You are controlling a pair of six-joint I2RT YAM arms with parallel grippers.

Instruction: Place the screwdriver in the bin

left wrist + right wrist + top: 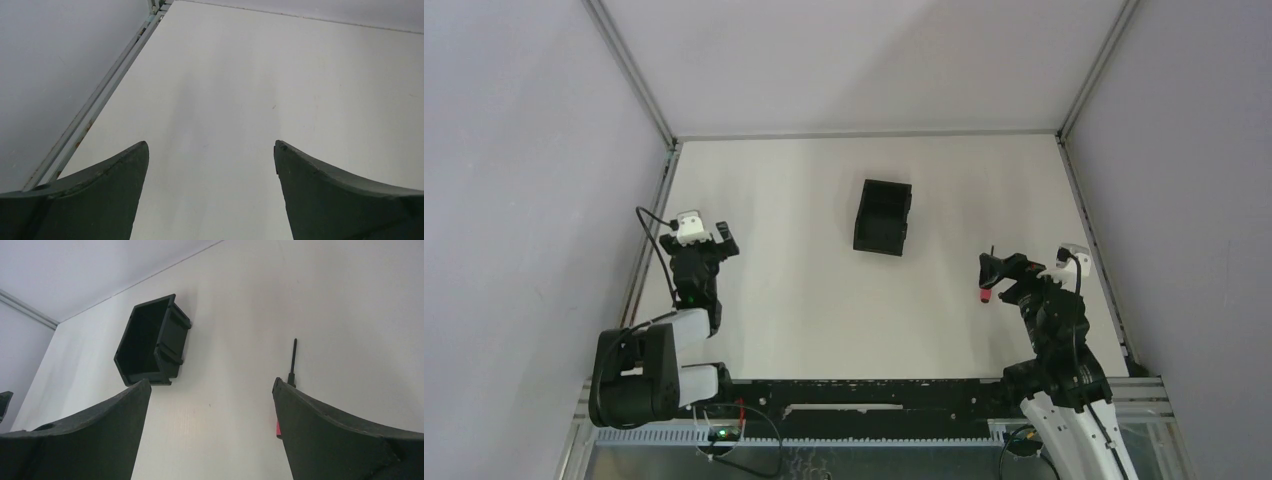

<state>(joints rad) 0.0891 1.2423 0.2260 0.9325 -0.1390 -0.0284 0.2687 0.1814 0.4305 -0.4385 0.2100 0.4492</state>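
The table [804, 300] is a white surface filling the centre of the top view, bounded by a metal frame and grey walls.

The left arm [689, 300] occupies the lower left of the top view. The right arm [1054, 330] occupies the lower right.

The bin [883, 217] stands on the table at upper centre of the top view, well apart from both arms. In the right wrist view it appears at upper left, with its open interior visible.

Left gripper [212, 144]: jaws spread wide over bare table, nothing between them.

Right gripper [211, 382]: jaws spread wide, clamped on nothing.

The screwdriver [292, 357] is at the right gripper, at right of centre in the top view. In the right wrist view its thin dark shaft projects above the finger at frame right. A sliver of red handle shows at that finger's inner edge; the rest is hidden. Contact with the finger cannot be determined.
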